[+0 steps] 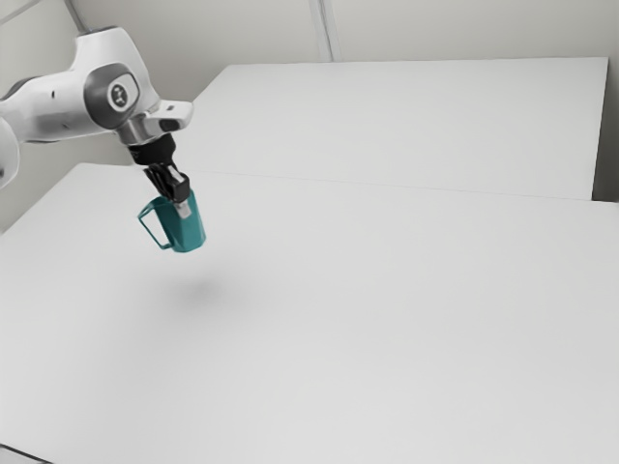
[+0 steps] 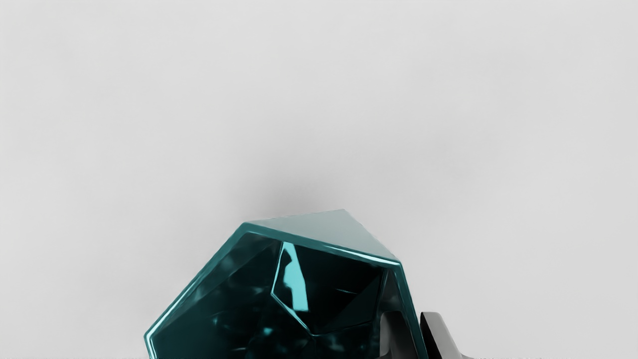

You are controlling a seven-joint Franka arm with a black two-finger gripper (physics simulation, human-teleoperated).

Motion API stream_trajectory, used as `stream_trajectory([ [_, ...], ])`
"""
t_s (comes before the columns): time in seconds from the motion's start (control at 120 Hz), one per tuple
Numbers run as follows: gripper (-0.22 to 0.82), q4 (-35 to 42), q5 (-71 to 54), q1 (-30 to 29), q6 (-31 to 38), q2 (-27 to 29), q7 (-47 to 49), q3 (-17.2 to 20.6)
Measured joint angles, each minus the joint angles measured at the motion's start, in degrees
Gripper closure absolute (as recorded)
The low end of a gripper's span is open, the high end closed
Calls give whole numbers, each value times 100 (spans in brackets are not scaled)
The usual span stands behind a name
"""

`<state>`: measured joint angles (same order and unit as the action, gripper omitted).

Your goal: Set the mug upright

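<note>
I had my pincer (image 1: 183, 206) closed tight on the side of the blue-green mug (image 1: 188, 233). One finger (image 2: 394, 336) was inside the mug and the other finger (image 2: 439, 336) was outside, with the mug's wall pinched between them. The mug hung up in the air over the white surface (image 1: 368, 338), with its open end up. Its handle (image 1: 151, 233) stuck out to the exterior view's left. A soft gray shadow (image 1: 200, 288) lay below it.
</note>
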<state>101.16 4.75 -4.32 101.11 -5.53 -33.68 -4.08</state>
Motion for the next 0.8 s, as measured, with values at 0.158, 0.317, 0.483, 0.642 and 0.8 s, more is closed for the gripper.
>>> stream_trajectory([
  [0.158, 79, 292, -270, 316, 95, 231, 413, 12],
  [0.317, 79, 750, -480, 426, 355, 477, 820, 39],
  [0.483, 79, 1235, -601, 565, 668, 716, 1242, 7],
  [0.642, 79, 1659, -686, 666, 989, 896, 1615, 26],
  [0.8, 79, 2035, -783, 756, 1313, 945, 1962, 108],
])
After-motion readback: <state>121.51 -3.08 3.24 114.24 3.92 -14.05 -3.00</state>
